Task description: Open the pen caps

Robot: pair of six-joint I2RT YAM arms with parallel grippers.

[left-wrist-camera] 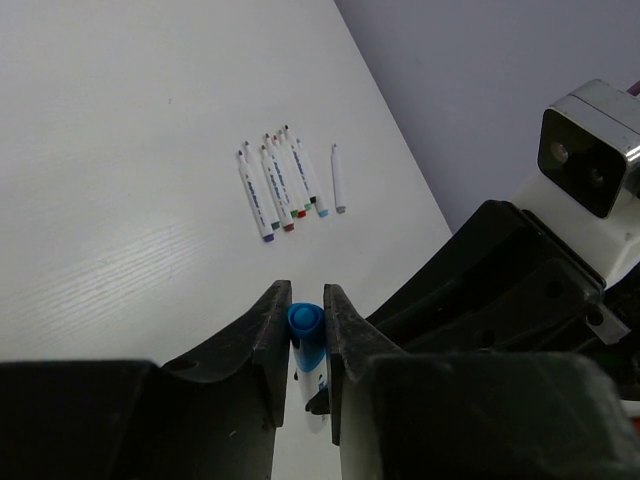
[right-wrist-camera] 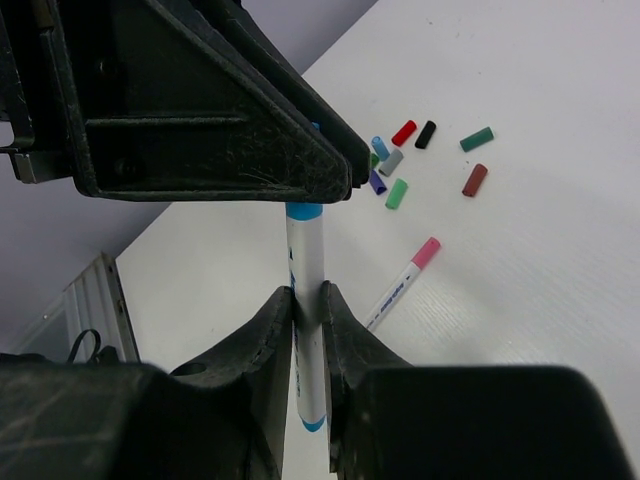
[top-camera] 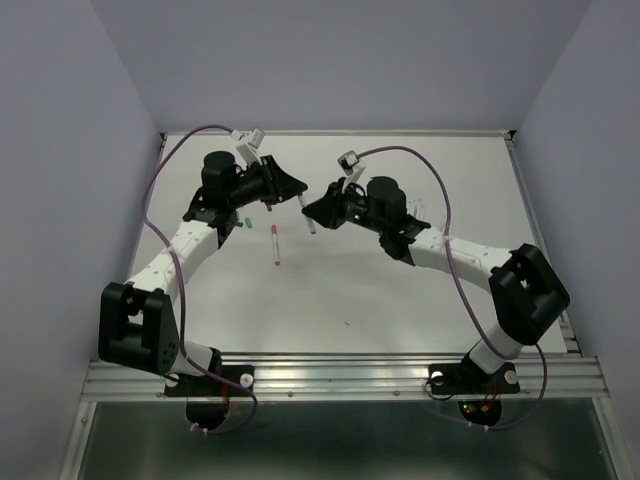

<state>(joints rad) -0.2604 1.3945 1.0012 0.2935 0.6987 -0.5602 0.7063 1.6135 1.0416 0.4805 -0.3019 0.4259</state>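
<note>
Two grippers share one blue pen [top-camera: 309, 222] above the table [top-camera: 400, 290]: my left gripper [left-wrist-camera: 306, 300] clamps its blue cap [left-wrist-camera: 304, 325], my right gripper [right-wrist-camera: 306, 300] the white barrel [right-wrist-camera: 305, 262]. Loose caps [right-wrist-camera: 397, 193] lie near a pink-capped pen [right-wrist-camera: 398, 287].

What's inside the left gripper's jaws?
A blue pen cap, pinched in the left gripper, its white pen held by the right gripper. The fingers cover the cap's sides.
</note>
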